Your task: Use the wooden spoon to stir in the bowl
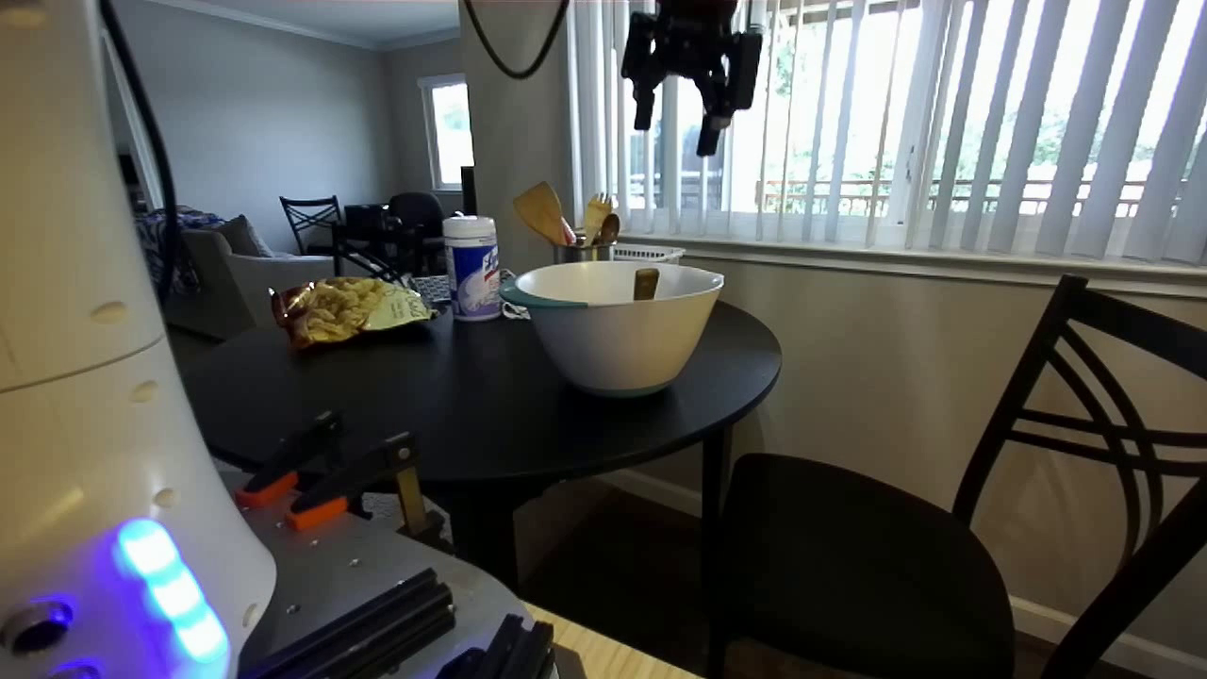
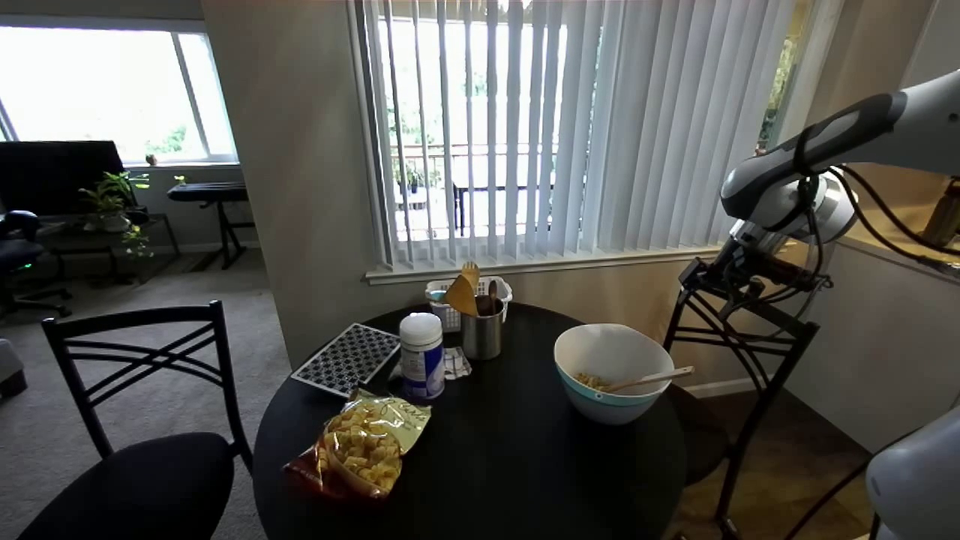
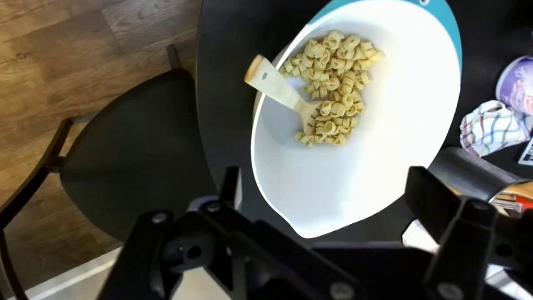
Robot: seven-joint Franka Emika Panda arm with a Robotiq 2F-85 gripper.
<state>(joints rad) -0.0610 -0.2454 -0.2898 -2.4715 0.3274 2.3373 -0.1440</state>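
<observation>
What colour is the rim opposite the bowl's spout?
Teal; that part of the rim shows best in the wrist view.

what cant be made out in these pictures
In an exterior view, the deep white bowl hides the light-tan wooden spoon except its handle end.
There, it also hides the lower part of the silver metal utensil holder.
Wrist view: right edge cuts off the purple-and-white canister.
In both exterior views, its fine print is too small.

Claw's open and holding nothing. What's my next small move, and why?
I'd likely shift the open claw toward the wooden spoon before lowering: in the wrist view its handle lies off-centre, not between the jaws, and juts past the rim of the bowl, seemingly graspable.
</observation>
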